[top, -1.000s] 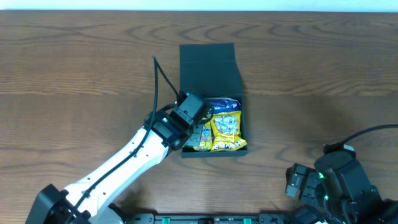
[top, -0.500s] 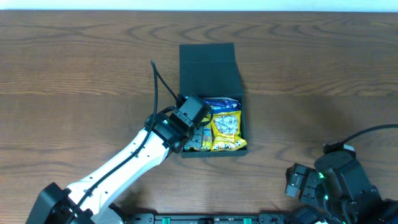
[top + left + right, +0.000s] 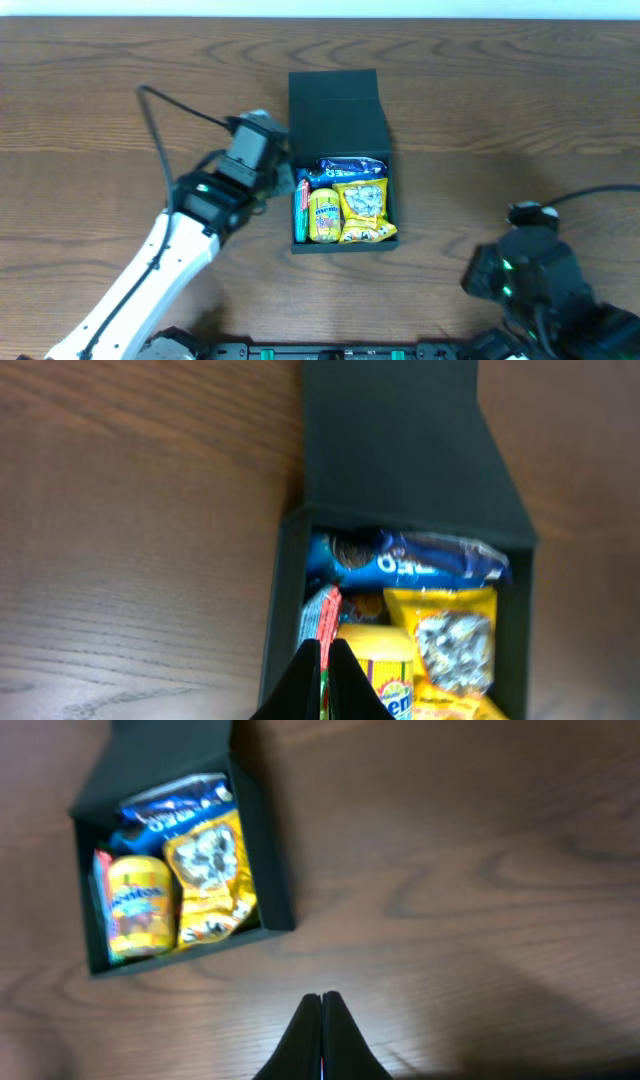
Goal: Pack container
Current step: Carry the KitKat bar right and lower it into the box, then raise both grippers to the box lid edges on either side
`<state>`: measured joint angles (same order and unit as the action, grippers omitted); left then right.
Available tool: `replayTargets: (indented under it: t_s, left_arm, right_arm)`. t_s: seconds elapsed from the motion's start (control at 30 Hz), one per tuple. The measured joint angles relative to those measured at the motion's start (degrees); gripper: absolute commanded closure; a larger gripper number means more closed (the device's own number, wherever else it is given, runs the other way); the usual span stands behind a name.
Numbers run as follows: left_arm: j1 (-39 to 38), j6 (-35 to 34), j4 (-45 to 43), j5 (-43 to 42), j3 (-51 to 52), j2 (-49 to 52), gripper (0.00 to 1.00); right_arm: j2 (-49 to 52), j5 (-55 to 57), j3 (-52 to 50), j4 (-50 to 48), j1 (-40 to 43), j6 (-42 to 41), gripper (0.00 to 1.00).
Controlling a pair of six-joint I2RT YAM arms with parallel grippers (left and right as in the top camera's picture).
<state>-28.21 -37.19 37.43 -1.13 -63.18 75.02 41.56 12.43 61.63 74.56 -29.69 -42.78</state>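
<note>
The container (image 3: 335, 112) is a dark box in the middle of the table with its flap lid folded back. Inside lie a blue cookie packet (image 3: 350, 167), a yellow snack bag (image 3: 366, 205), a yellow tube (image 3: 323, 216) and a thin red-green packet (image 3: 300, 205) along the left wall. My left gripper (image 3: 284, 186) is shut and empty just outside the box's left wall. In the left wrist view its fingertips (image 3: 322, 648) appear over the red-green packet and yellow tube. My right gripper (image 3: 321, 996) is shut over bare wood, well to the right and in front of the container (image 3: 275, 870).
The brown wooden table (image 3: 500, 120) stretches all round the box. The left arm's black cable (image 3: 185, 108) arcs over the table to the left. The right arm's body (image 3: 530, 285) sits at the front right edge.
My left gripper has pulled out of the box to the left and closed, uncovering the yellow tube and red-green packet. The right gripper has closed.
</note>
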Motion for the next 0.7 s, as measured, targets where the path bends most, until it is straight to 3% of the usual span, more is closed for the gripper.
replayTargets:
  t_s: [0.1, 0.27, 0.53, 0.7]
  left_arm:
    - [5.99, -0.33, -1.33, -3.93, 0.00, 2.19, 0.94]
    - [14.03, -0.35, -6.80, -14.82, -0.02, 13.07, 0.94]
    - [18.43, -4.15, -21.20, -28.37, -0.02, 30.45, 0.94]
    - [18.36, -9.49, -28.70, -33.29, -0.04, 36.94, 0.94]
  right_arm:
    - [5.20, -1.86, -5.22, -9.25, 1.88, 1.97, 0.99]
    - [24.04, -11.02, -6.86, -22.75, 11.47, 7.41, 0.99]
    - [50.45, -37.11, -5.86, -43.91, 30.38, 13.92, 0.98]
    - [62.77, -48.15, -3.28, -49.29, 31.39, 14.38, 0.98]
